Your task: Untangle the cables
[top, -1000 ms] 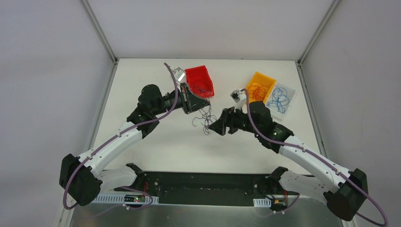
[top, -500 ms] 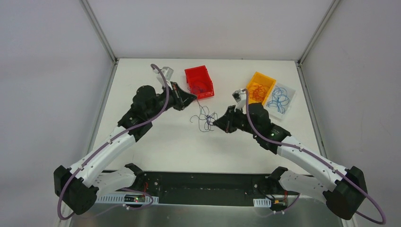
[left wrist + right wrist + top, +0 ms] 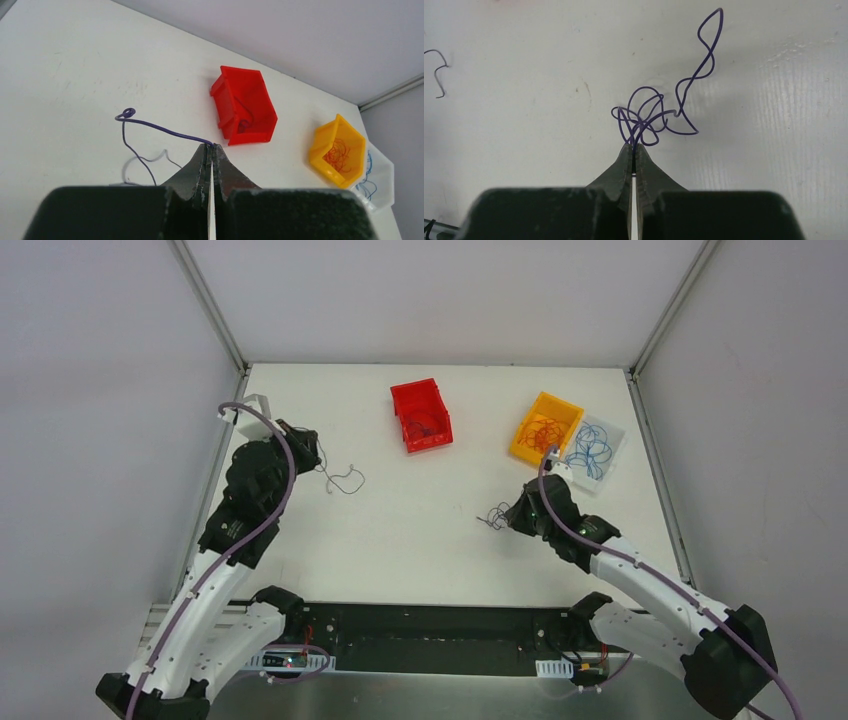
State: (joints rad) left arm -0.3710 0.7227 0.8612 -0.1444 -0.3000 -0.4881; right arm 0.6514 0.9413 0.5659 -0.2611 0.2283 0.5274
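Fingers of left gripper (image 3: 210,146) shut on single thin dark-purple wire (image 3: 170,132) at tips; right gripper (image 3: 634,147) likewise, pinching tangled purple wire clump (image 3: 644,116).

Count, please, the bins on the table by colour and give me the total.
Red bin: 1
Yellow bin: 1
Clear bin: 1
Total: 3
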